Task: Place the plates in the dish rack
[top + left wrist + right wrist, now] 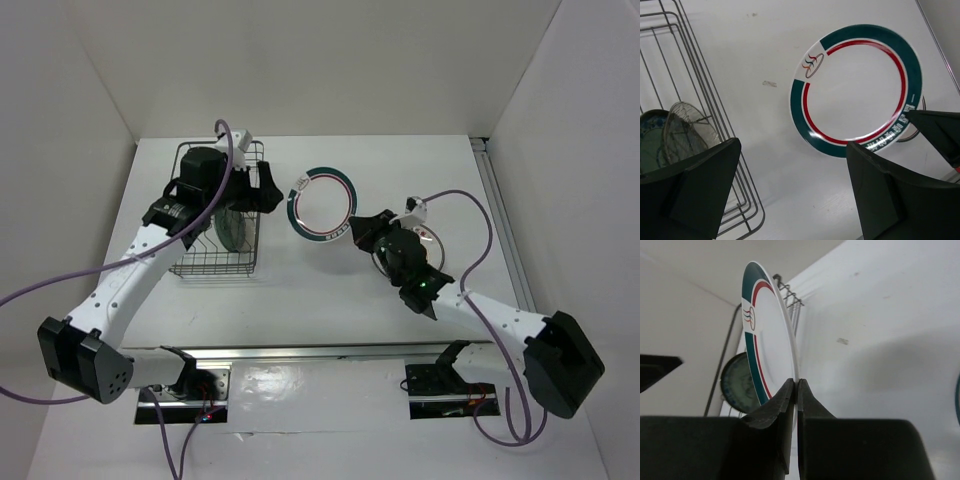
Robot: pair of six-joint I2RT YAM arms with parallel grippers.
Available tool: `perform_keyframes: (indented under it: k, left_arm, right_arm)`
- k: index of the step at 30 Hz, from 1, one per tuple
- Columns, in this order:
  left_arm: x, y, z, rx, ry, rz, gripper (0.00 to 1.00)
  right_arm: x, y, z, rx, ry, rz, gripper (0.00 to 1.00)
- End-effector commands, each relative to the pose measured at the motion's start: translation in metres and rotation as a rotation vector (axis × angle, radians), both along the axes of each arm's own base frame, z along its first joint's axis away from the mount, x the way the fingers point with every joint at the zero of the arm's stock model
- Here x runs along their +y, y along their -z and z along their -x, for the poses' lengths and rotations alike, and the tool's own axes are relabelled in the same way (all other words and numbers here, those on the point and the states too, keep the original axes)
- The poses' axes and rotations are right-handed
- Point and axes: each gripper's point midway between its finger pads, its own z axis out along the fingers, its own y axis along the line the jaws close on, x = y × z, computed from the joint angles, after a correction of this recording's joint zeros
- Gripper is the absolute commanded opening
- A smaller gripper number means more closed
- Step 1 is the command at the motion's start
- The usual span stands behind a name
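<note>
While left claw (pixel 792 187) is gaping open, right claw (pixel 796 383) is clamping the round white green-and-red-ringed plate (pixel 769 340) by its near rim, probably for handing over to the left claw.

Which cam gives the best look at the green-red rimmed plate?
Left wrist: the plate shows nearly whole, face-on, logo and rings clear. Top external shows it small; right wrist sees it edge-on, rim pinched in the right pincer.

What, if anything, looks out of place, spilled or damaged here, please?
Nothing looks spilled or damaged; only a small greyish smudge marks the table beside the dish rack.
</note>
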Motion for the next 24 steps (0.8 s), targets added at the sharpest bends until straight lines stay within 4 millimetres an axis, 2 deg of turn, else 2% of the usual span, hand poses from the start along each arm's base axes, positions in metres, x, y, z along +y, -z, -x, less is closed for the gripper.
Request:
perform_keyframes:
  k: [1,2,6,9,11,12,16,17,20,21,23,24]
  left_arm:
    - [-0.016,-0.022,-0.007,-0.067,0.061,0.068,1.0]
    - [-0.019,-0.026,-0.008,-0.083,0.073,0.078,1.0]
    - [-0.023,-0.019,-0.013,-0.078,0.08,0.093,1.0]
    - [-0.034,-0.017,-0.016,-0.08,0.125,0.123,1.0]
    - [-0.036,-0.005,-0.017,-0.061,0.129,0.132,1.0]
    - [-0.039,-0.007,-0.017,-0.07,0.145,0.141,1.0]
    - [-0.042,0.007,-0.021,-0.033,0.152,0.134,0.96]
    - [-0.043,0.014,-0.022,-0.012,0.151,0.128,0.94]
    - [-0.046,0.017,-0.02,0.001,0.173,0.134,0.85]
    - [-0.048,0.015,-0.02,-0.012,0.191,0.136,0.75]
    - [-0.051,0.012,-0.019,-0.021,0.21,0.146,0.61]
    - [-0.053,0.011,-0.017,-0.019,0.223,0.151,0.49]
  right_arm:
    - [0.009,-0.056,0.01,-0.164,-0.102,-0.038,0.0]
    - [0.01,-0.059,0.013,-0.179,-0.117,-0.027,0.0]
    - [0.014,-0.073,0.025,-0.212,-0.18,-0.042,0.0]
    - [0.021,-0.079,0.033,-0.236,-0.241,-0.044,0.0]
    - [0.021,-0.081,0.036,-0.246,-0.251,-0.05,0.0]
    - [0.021,-0.081,0.036,-0.246,-0.251,-0.05,0.0]
    - [0.02,-0.082,0.039,-0.258,-0.261,-0.047,0.0]
    - [0.02,-0.082,0.039,-0.258,-0.261,-0.047,0.0]
    - [0.022,-0.082,0.04,-0.258,-0.271,-0.047,0.0]
    - [0.022,-0.082,0.04,-0.258,-0.271,-0.047,0.0]
    - [0.023,-0.085,0.041,-0.267,-0.279,-0.052,0.0]
    - [0.023,-0.085,0.041,-0.267,-0.279,-0.052,0.0]
